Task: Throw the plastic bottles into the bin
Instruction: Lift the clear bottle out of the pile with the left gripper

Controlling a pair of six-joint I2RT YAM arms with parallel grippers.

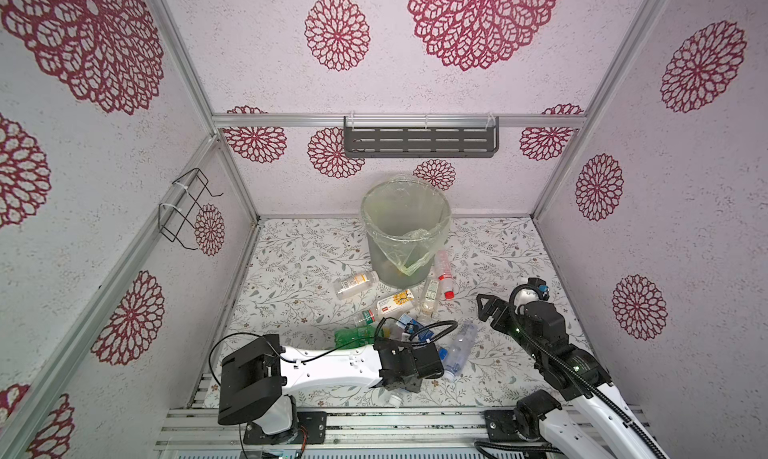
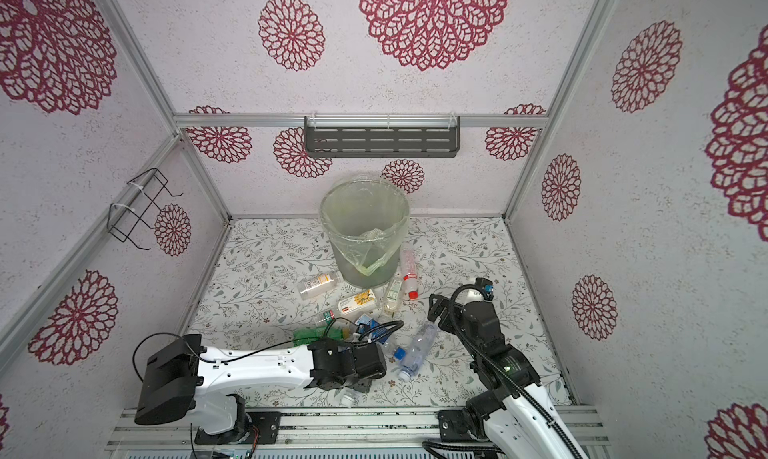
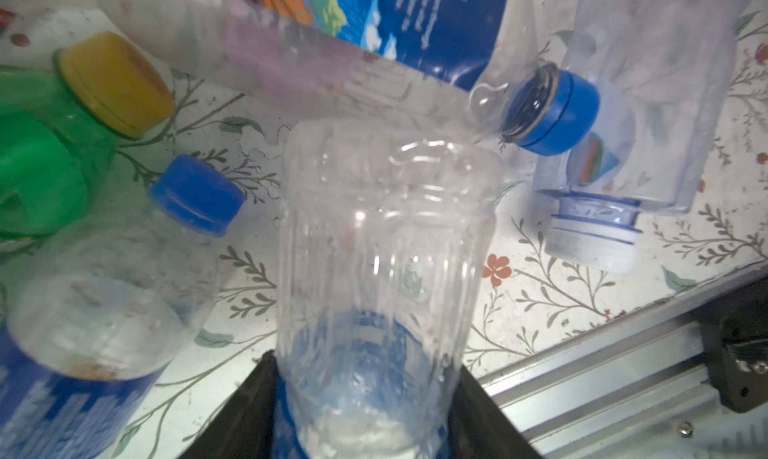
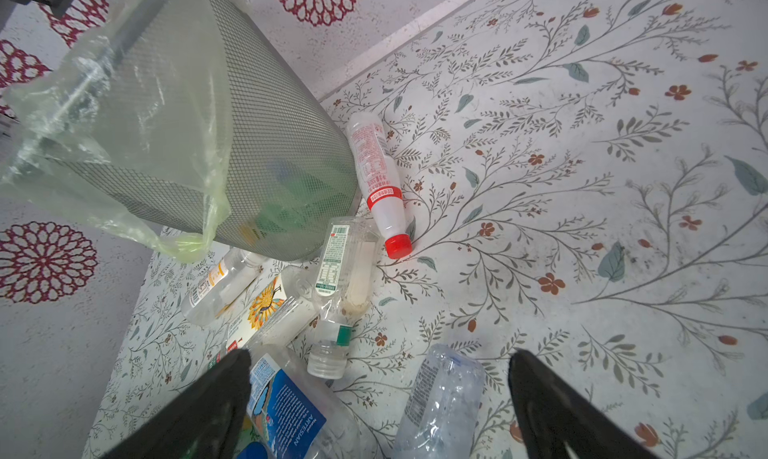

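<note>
Pale textured walls printed with large red lacy flowers close in three sides, joined by silver metal bars. A dark slotted shelf hangs on the back wall, and a black wire rack hangs on the left one. The floor is white with grey leafy vines and small red blossoms. Ribbed metal rails edge its near side. Light is even and soft.

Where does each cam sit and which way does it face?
Both top views: high above the robot's base, facing down toward the back wall; left arm, right arm, bin, bottles.
Left wrist: on left arm, looking along its jaws at the clear bottle between them; jaw tips show.
Right wrist: on right arm, looking down past open jaws at the bin's mesh side and red-capped bottle; jaw tips show.
Shared: bin and red-capped bottle, also in both top views.
</note>
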